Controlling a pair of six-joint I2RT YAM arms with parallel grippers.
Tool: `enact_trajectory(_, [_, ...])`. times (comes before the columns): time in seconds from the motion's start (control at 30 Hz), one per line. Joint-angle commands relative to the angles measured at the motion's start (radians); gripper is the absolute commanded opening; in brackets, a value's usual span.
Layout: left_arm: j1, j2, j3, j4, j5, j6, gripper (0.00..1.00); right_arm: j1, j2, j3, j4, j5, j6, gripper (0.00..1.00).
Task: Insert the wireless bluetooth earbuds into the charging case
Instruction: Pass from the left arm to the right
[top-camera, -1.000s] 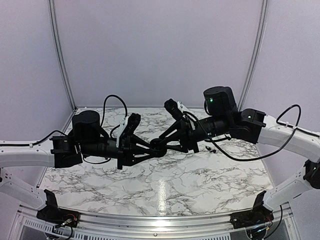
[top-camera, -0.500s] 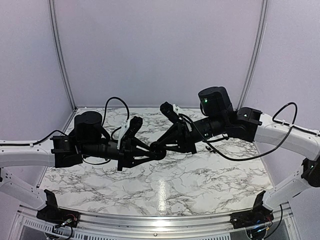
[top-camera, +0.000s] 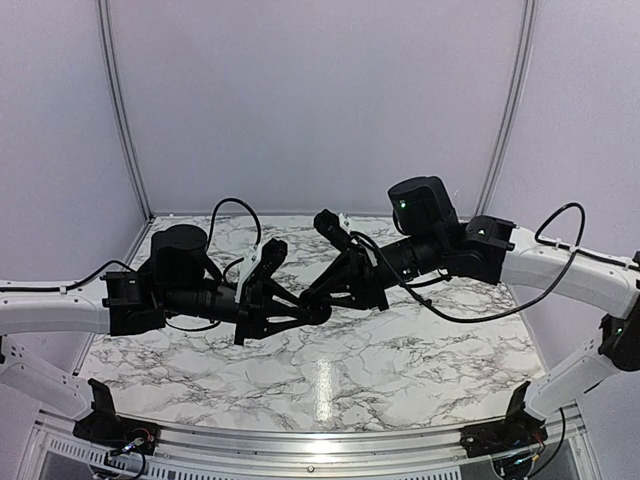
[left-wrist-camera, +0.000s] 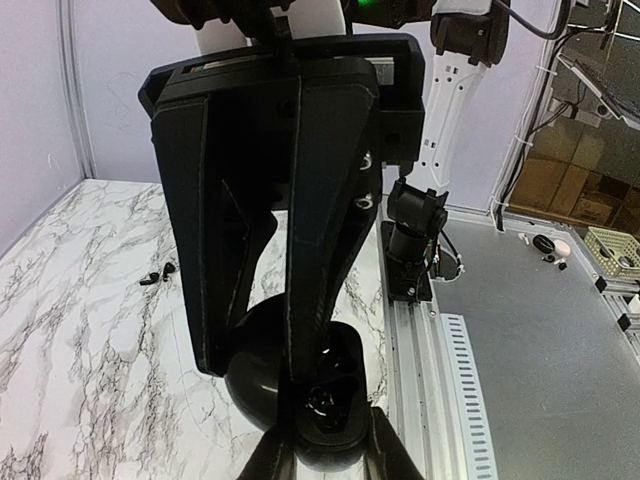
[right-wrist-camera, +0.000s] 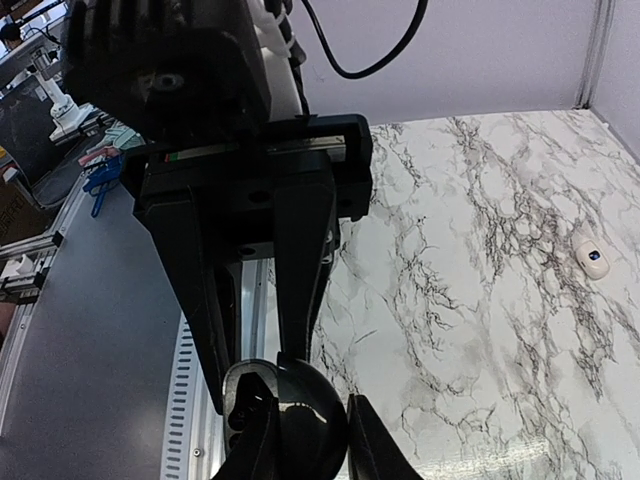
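Left gripper (left-wrist-camera: 325, 445), right gripper (right-wrist-camera: 300, 440) both clamped on black round shell (left-wrist-camera: 262, 385); hold yours level, no twisting. Earbuds (left-wrist-camera: 155, 277) (2 dark specks) lie at 3 o'clock.

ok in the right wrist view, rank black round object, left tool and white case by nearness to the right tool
1. black round object, in the right tool, bottom
2. left tool, just above
3. white case, far right on marble

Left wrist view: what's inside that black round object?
The black round object is open; a glossy dark piece shows inside, the rest hidden behind the right fingers.
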Motion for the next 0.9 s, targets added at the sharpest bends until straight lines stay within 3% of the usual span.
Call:
enact_trajectory(0.0, [-0.001, -0.005, 0.036, 0.045, -0.007, 0.021, 0.0, 0.014, 0.025, 0.039, -0.007, -0.031, 0.007, 0.23])
enact_trajectory(0.37, [-0.001, -0.03, 0.023, 0.039, -0.065, 0.035, 0.0, 0.013, 0.013, 0.034, -0.003, -0.035, -0.002, 0.04])
enact_trajectory(0.5, [-0.001, -0.034, 0.02, 0.04, -0.086, 0.034, 0.1, 0.012, 0.004, 0.029, 0.006, -0.029, -0.001, 0.0])
enact_trajectory(0.67, [0.0, -0.043, 0.012, 0.04, -0.111, 0.034, 0.34, 0.012, -0.019, 0.021, 0.026, -0.009, 0.0, 0.0])
enact_trajectory(0.87, [0.0, -0.048, -0.001, 0.04, -0.116, 0.033, 0.47, 0.008, -0.067, -0.009, 0.101, 0.011, 0.015, 0.0])
